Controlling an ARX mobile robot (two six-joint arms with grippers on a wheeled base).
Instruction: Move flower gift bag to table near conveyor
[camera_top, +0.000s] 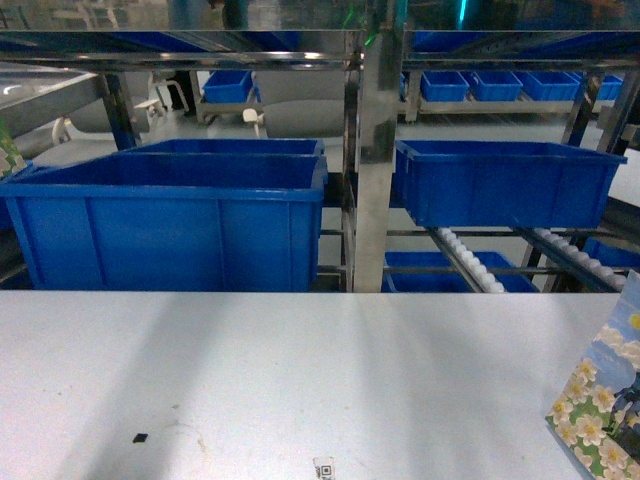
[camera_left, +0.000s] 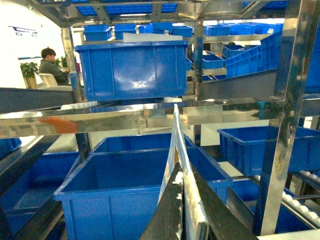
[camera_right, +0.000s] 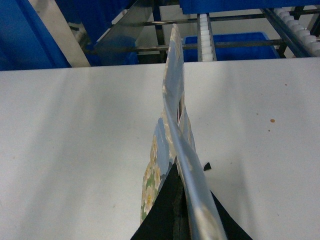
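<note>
Right hand (camera_right: 181, 212): dark fingers (camera_right: 165, 210) pinched closed on the edge of the flower gift bag (camera_right: 172, 145), which hangs edge-on over the white counter (camera_right: 75, 140). In the head view the bag (camera_top: 605, 400) shows at 4 o'clock, at the counter's right edge.

Left hand (camera_left: 184, 210): fingers (camera_left: 167, 215) closed on a thin white sheet-like item (camera_left: 176, 150), seen edge-on; what it is cannot be told.

Conveyor (camera_top: 370, 150): steel racking at 12 o'clock beyond the counter, white rollers (camera_top: 470, 262) at 3 o'clock, carrying blue bins (camera_top: 170, 220).

QR sticker (camera_top: 324, 467) at 6 o'clock on the counter.
</note>
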